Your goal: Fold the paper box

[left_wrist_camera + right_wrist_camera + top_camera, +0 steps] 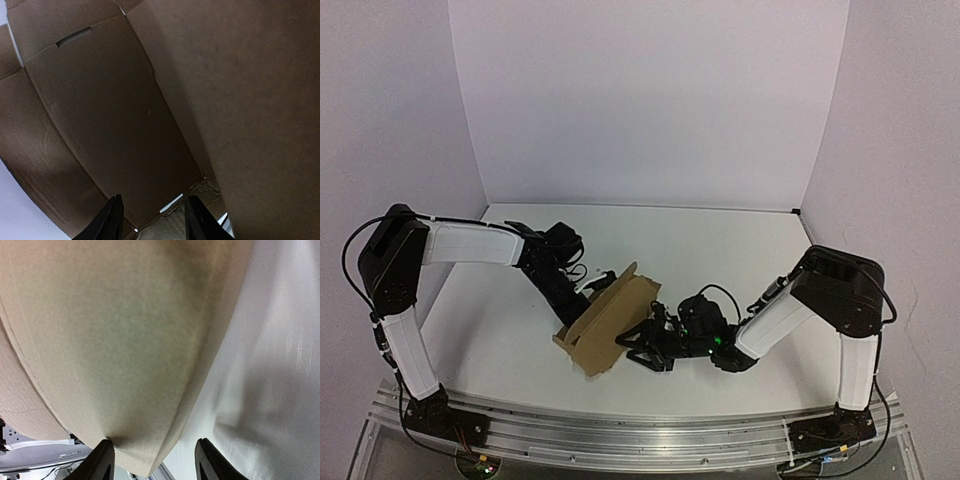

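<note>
my left jaws are gaping empty, facing the inside of the half-folded plain brown cardboard paper box (610,322); my right jaws are straddling its lower corner, released.

Soft, even light from above leaves faint shadows on the white table (750,250). The left wrist view is dim, the paper box (110,340) blurred close-up.
</note>
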`<move>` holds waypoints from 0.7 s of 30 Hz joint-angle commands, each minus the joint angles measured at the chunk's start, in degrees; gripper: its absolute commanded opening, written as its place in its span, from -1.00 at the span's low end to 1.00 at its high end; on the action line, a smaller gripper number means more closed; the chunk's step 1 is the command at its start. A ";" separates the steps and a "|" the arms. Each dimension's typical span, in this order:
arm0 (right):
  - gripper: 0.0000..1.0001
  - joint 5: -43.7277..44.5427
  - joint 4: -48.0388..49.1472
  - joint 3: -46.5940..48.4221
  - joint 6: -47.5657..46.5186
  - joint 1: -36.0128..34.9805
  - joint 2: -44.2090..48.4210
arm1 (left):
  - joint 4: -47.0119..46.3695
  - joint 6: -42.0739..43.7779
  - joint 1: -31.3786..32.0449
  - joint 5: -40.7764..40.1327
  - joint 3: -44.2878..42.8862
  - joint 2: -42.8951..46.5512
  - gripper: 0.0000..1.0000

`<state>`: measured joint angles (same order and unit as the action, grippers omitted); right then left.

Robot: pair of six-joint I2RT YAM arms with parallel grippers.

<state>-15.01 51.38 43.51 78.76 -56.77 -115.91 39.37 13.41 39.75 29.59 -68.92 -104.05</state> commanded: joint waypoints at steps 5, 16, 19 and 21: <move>0.11 2.28 -1.11 0.50 1.41 -0.12 -1.83 | 5.28 2.01 -0.96 -5.85 -6.03 1.80 0.25; 0.11 1.93 -1.10 1.42 1.16 -0.15 -2.30 | 3.17 -1.52 -9.71 -5.93 -4.02 3.30 0.78; 0.11 1.77 -1.16 1.70 1.14 -0.15 -2.30 | 2.57 -2.92 -12.60 -4.93 -1.06 2.12 0.79; 0.10 1.65 -1.19 2.03 1.05 -0.12 -2.35 | 2.20 -3.28 -13.85 -4.01 1.08 1.04 0.79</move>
<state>-14.39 52.12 44.25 79.55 -56.77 -116.70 42.16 12.04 28.09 23.94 -71.38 -103.37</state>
